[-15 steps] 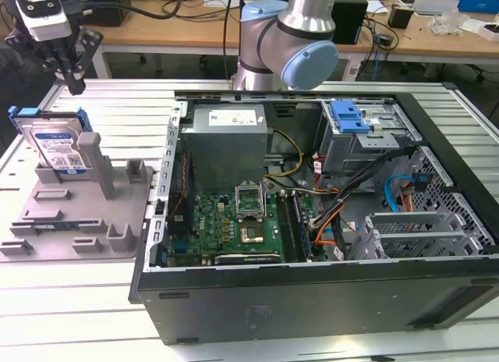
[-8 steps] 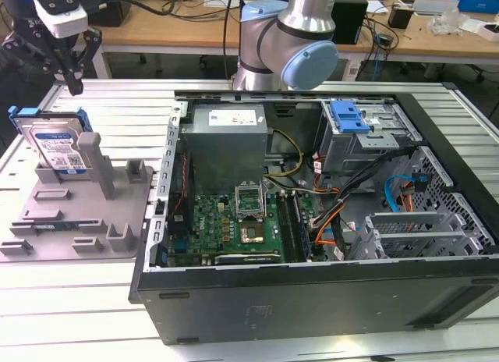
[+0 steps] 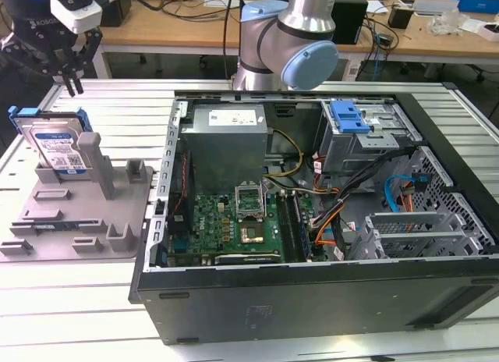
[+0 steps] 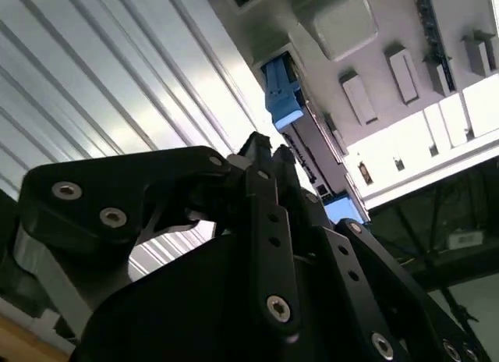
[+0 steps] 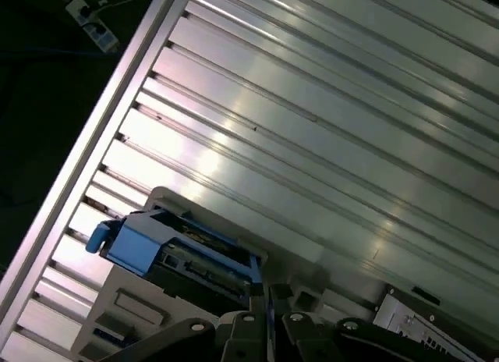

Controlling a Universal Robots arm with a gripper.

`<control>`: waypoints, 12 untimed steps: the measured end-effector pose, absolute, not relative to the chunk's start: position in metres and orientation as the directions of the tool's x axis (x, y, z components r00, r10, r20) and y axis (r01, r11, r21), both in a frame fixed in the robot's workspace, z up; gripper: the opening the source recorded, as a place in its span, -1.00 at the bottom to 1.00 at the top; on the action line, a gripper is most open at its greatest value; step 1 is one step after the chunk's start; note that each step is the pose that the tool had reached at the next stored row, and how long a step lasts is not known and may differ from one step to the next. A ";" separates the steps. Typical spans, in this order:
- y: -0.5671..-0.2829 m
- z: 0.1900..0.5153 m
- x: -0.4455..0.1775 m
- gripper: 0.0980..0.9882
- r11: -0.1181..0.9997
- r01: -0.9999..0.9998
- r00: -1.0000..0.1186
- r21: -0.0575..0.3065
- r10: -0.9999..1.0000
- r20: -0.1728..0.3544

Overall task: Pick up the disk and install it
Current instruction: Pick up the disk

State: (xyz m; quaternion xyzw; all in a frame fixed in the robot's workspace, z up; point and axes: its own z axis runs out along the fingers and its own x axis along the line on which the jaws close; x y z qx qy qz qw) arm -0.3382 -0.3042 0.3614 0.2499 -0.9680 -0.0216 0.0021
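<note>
Silver and blue, the disk (image 3: 56,143) stands on edge in the grey stand (image 3: 86,214) on the table (image 3: 117,97). It leans back with its label showing, well apart from the open case (image 3: 312,307) on the exterior view's right. My gripper (image 3: 74,85) hangs just above the disk's top edge, a little toward the exterior view's right, not touching it. My jaws look pressed together and hold nothing. The disk's long axis runs up the stand toward me, so the upper end of its blue bracket is nearest my tips. In the first wrist view, that end sits just ahead of them.
</note>
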 end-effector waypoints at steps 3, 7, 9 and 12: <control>-0.304 0.361 -0.338 -0.55 0.841 -0.540 -0.841 0.043 -0.540 -0.007; -0.304 0.361 -0.338 -0.15 0.796 -0.603 -0.797 0.043 -0.604 -0.007; -0.304 0.361 -0.338 0.00 0.763 -0.645 -0.764 0.043 -0.645 -0.007; -0.304 0.361 -0.338 0.00 0.723 -0.690 -0.724 0.043 -0.690 -0.007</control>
